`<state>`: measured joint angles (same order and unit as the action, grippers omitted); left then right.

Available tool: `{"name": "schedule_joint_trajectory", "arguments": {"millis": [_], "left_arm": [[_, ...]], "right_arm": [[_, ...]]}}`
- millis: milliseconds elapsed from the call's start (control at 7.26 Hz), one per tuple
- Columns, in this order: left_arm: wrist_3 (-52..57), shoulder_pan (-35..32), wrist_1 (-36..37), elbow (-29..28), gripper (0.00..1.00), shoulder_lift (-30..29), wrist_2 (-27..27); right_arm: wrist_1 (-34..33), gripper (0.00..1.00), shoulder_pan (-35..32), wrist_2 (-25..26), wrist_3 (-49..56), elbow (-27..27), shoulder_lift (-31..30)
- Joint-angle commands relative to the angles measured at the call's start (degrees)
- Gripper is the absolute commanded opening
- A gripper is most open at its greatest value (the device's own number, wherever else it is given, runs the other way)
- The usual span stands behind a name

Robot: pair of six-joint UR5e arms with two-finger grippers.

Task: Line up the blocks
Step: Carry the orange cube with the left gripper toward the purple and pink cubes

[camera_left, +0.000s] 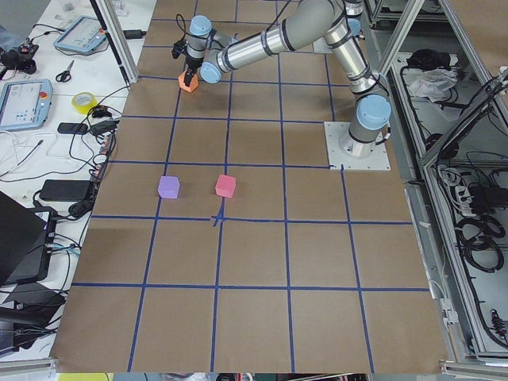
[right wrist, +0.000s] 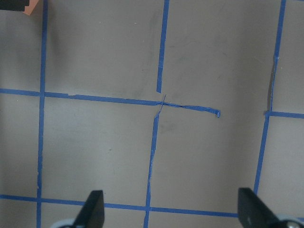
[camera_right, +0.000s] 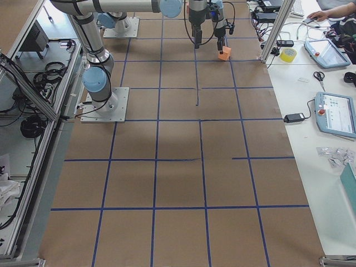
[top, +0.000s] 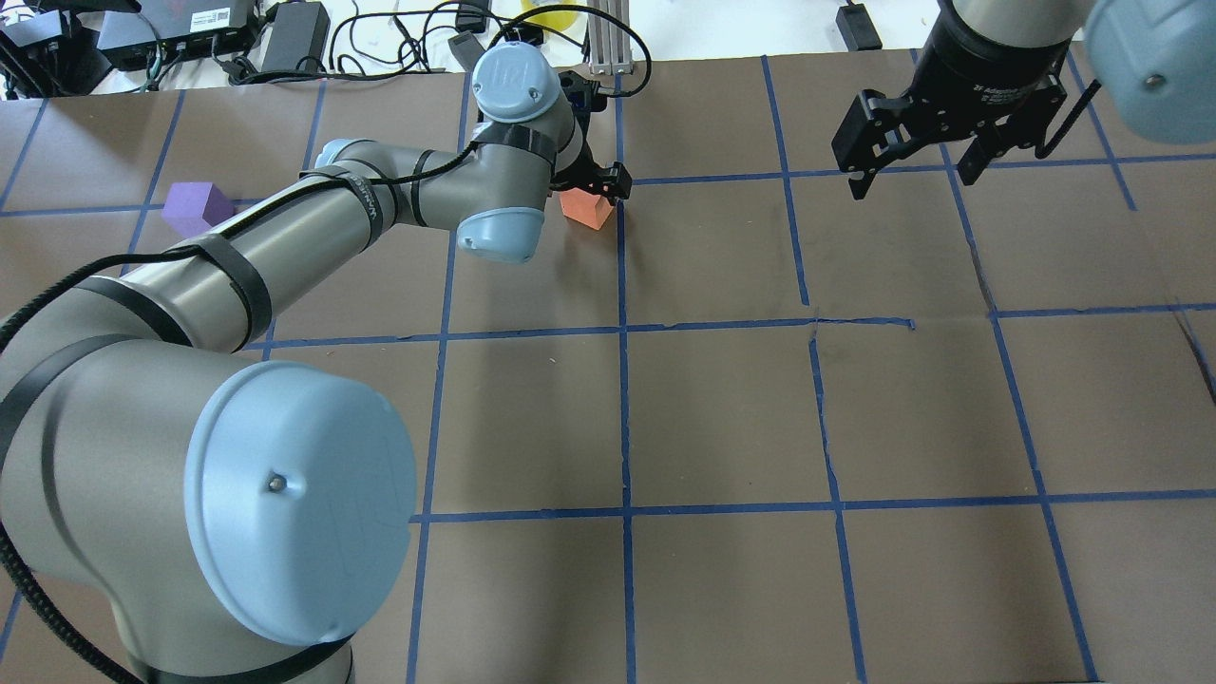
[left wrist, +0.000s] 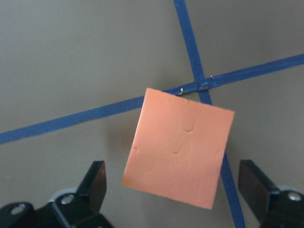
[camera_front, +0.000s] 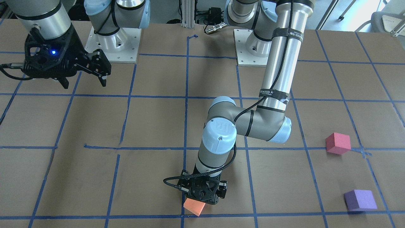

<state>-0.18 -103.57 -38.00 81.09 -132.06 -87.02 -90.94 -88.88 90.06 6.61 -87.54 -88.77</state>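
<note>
The orange block point(camera_front: 193, 206) sits on the brown table at a blue tape crossing near the far edge from the robot. My left gripper point(camera_front: 202, 193) hangs just over it. In the left wrist view the orange block point(left wrist: 178, 152) lies between the open fingers point(left wrist: 97, 183), with a gap on each side. The pinkish-red block point(camera_front: 338, 143) and the purple block point(camera_front: 360, 200) rest apart from each other on my left side. In the overhead view the purple block point(top: 195, 207) shows and the pinkish-red one is hidden by my left arm. My right gripper point(camera_front: 85, 81) is open and empty, held above the table.
Blue tape lines point(top: 624, 418) divide the table into large squares. The arms' white mounting plates point(camera_front: 115, 44) stand at the robot's edge. Cables and power supplies point(top: 285, 28) lie past the far edge. Pendants and a tape roll point(camera_left: 83, 101) lie on the side bench.
</note>
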Motion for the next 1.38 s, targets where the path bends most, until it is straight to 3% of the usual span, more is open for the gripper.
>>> {"name": "schedule_joint_trajectory", "arguments": {"millis": [0,688,826,964,1101,1239], "left_arm": [[-0.3,0.0,2.6,-0.8,0.94,-0.3,3.4],[0.3,0.0,3.5,0.1,0.94,-1.4,4.5],[0.4,0.0,3.5,0.0,0.69,-1.4,4.1],[-0.8,0.0,0.8,-0.1,0.08,-0.1,2.3],[-1.4,0.0,-1.4,0.1,0.00,0.4,2.1],[-0.9,0.4,-3.0,0.5,0.00,1.2,-0.5]], "right_arm": [[0.0,1.00,0.0,-0.1,0.1,0.0,0.0],[0.0,1.00,0.1,0.1,0.1,0.0,0.0],[0.1,1.00,0.1,0.1,0.1,0.0,0.0],[0.1,1.00,0.0,0.2,0.0,0.0,-0.2],[0.1,1.00,0.0,0.1,0.0,0.0,-0.6],[0.1,1.00,0.0,0.1,0.0,0.0,-0.6]]}}
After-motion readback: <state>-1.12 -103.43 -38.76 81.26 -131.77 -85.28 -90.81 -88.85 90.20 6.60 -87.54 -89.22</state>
